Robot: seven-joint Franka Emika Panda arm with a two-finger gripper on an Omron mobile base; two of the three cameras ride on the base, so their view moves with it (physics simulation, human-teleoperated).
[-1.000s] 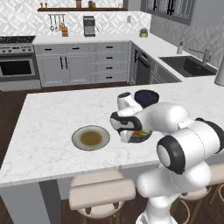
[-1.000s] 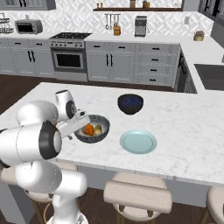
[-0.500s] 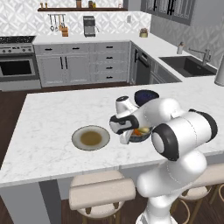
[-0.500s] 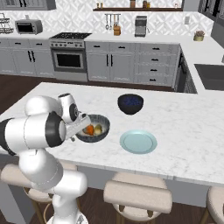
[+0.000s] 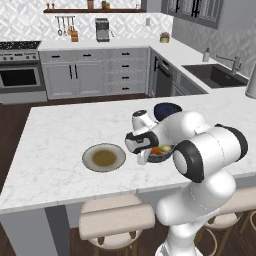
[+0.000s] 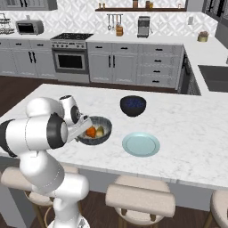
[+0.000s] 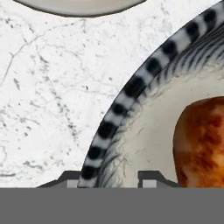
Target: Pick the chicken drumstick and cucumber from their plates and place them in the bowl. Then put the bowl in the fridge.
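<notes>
Over the last second the arm's elbow swung up and in toward the bench [image 5: 60, 130], while the hand stayed at the left rim of the bowl [image 6: 100, 139]. The bowl itself had not shifted in either base view; it sat on the bench between the beige plate [image 5: 87, 157] and the pale blue plate [image 6: 140, 144], with the navy bowl [image 6: 132, 105] behind it.

Both plates lay bare. The chicken drumstick [image 6: 91, 132] and the cucumber [image 6: 101, 131] rested side by side inside the bowl, so I judged the loading part complete.

In the hand view the pincer [image 7: 111, 177] straddled the banded rim – one tip outside the wall, one inside, close to the drumstick. I could not tell whether the tips had clenched on the wall or stood just clear of it; no contact was plain.

My reading: the arm had repositioned for a rim grasp and lift. The carry to the fridge had not begun. Risk noted – a one-sided rim hold on a loaded bowl could let it tip.
</notes>
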